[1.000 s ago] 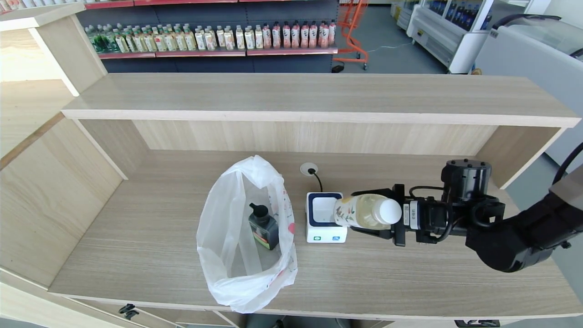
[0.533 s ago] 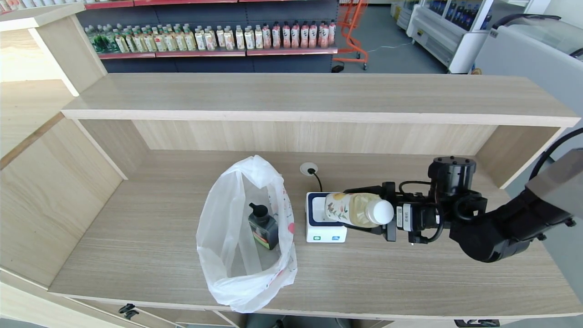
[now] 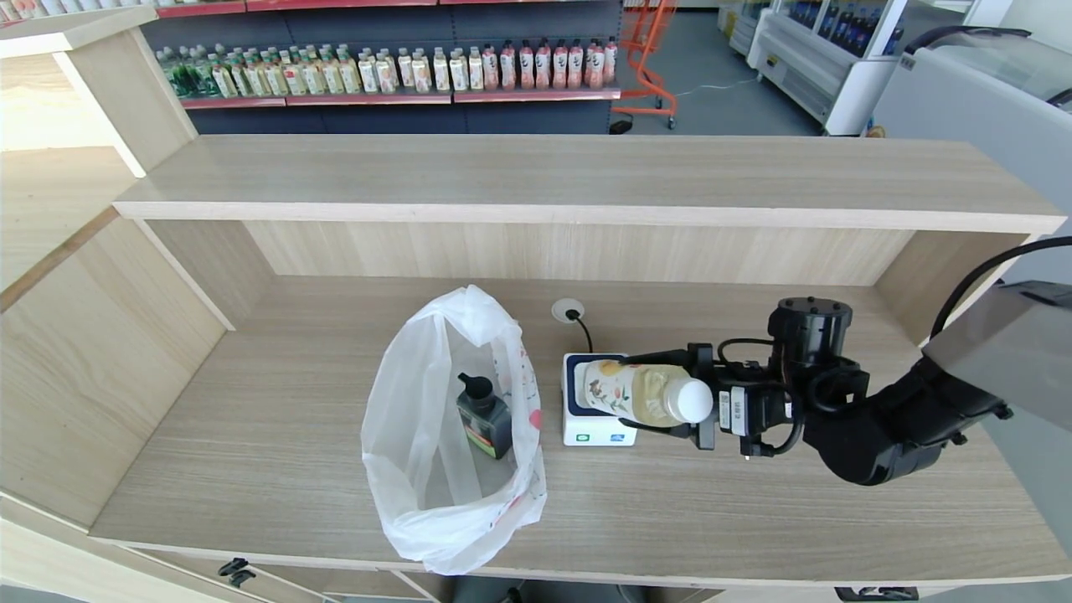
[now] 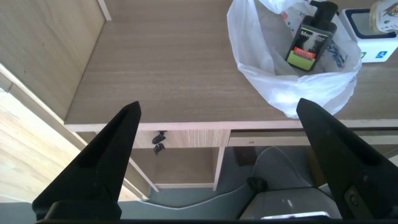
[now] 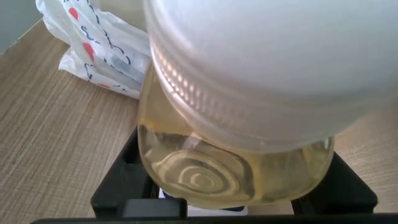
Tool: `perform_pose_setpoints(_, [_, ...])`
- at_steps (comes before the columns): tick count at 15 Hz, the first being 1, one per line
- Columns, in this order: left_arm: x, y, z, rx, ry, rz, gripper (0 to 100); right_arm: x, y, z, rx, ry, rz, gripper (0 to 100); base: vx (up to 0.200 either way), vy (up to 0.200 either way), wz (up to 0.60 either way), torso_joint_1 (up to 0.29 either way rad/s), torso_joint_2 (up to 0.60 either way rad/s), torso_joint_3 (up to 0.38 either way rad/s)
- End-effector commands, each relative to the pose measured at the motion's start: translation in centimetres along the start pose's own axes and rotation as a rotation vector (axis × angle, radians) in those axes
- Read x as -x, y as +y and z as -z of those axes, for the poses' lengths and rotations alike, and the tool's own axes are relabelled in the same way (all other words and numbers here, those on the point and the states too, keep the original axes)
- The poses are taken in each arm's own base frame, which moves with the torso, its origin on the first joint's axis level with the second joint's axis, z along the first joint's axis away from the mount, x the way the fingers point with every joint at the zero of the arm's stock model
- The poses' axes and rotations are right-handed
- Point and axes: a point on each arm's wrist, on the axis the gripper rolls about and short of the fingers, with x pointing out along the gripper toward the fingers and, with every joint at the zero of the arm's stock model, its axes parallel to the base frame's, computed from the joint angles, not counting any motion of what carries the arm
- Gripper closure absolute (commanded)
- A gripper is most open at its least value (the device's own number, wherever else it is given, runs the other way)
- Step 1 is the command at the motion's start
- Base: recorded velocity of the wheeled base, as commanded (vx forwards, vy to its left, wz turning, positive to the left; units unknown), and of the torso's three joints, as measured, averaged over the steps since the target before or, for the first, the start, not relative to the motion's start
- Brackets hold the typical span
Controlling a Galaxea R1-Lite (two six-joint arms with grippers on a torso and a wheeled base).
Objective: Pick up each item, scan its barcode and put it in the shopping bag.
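— Currently, what stands on the counter (image 3: 251,435)?
— Item 1: the white shopping bag (image 3: 394,419), mouth open, left of centre. Item 2: the scanner (image 3: 596,434), just beside the bag on its right.
— Right gripper status?
— My right gripper (image 3: 645,392) is clamped on the drink bottle (image 3: 615,387). The bottle lies horizontal, its white cap toward my wrist and its base end over the scanner's window.
— Left gripper status?
— My left gripper (image 4: 219,106) is spread wide and holds nothing. It sits by the counter's near edge, well apart from the bag.
— Bag contents?
— One black pump bottle (image 3: 484,419), inside the bag.
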Motion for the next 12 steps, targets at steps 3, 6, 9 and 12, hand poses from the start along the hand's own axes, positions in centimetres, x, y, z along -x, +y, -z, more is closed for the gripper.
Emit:
perform_pose_setpoints(3, [0.0, 0.0, 0.0, 0.0, 0.002, -0.001, 0, 0.0, 0.0, 0.5, -0.003, -0.029, -0.01, 100, 0.0, 0.0, 0.0, 0.0, 0.0, 0.0])
perform_pose_setpoints(6, [0.0, 0.0, 0.0, 0.0, 0.002, 0.001, 0, 0.8, -0.6, 1.6, 0.009, -0.029, 0.003, 100, 0.0, 0.0, 0.0, 0.0, 0.0, 0.0])
perform_pose_setpoints(9, [0.0, 0.0, 0.0, 0.0, 0.002, -0.001, 0, 1.0, -0.4, 2.4, 0.003, -0.021, 0.006, 100, 0.0, 0.0, 0.0, 0.0, 0.0, 0.0])
perform_pose_setpoints(12, [0.0, 0.0, 0.0, 0.0, 0.002, -0.001, 0, 0.6, -0.1, 3.2, -0.006, -0.021, 0.004, 100, 0.0, 0.0, 0.0, 0.0, 0.0, 0.0])
